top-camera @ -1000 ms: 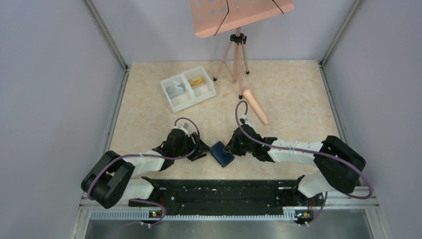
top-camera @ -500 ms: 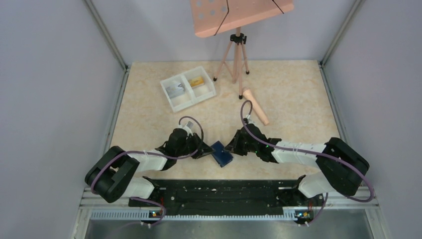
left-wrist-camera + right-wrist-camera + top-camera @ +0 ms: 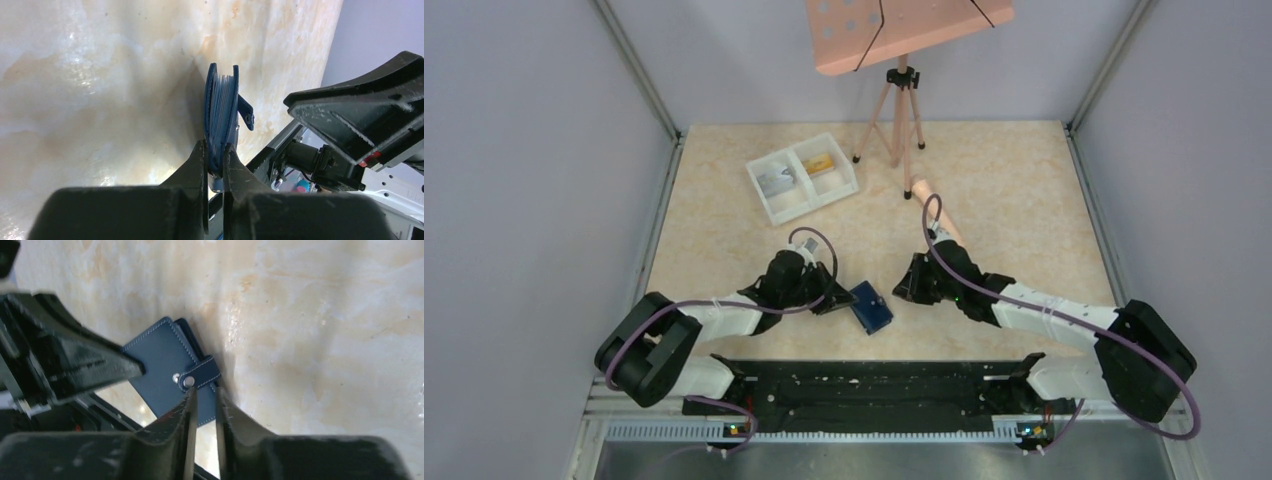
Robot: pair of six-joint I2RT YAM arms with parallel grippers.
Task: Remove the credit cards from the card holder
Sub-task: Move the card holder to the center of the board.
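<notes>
1. The overhead view alone shows a white tray (image 3: 769, 200) toward the back of the table (image 3: 1024, 180), left of centre. A grey-silver card (image 3: 776, 181) lies in its left compartment and a yellow-orange card (image 3: 821, 165) in its right one. Both are well apart from the arms.
2. The left gripper (image 3: 837, 300) lies low near the table's front edge. From above its grasp is hard to read. The left wrist camera settles it: the left gripper (image 3: 215, 150) is pinched tight on the near edge of the card holder (image 3: 220, 105).
3. From above, the card holder (image 3: 871, 307) is a small blue patch between the two grippers. The left wrist camera shows it on edge, the covers slightly parted with pale leaves between them. Whether any are cards I cannot tell.
4. The right wrist camera shows the card holder's flat blue cover (image 3: 160, 357). It also shows a strap (image 3: 200, 376) with a silver snap, unbuttoned.
5. The right gripper (image 3: 904, 290) sits apart from the card holder in the overhead view. In its own camera the right gripper (image 3: 204, 396) has its fingers drawn almost together, with nothing between them. The tips are just short of the strap.
6. Farther right and back stand a tripod (image 3: 902, 110) and a pink cylinder (image 3: 949, 232).
</notes>
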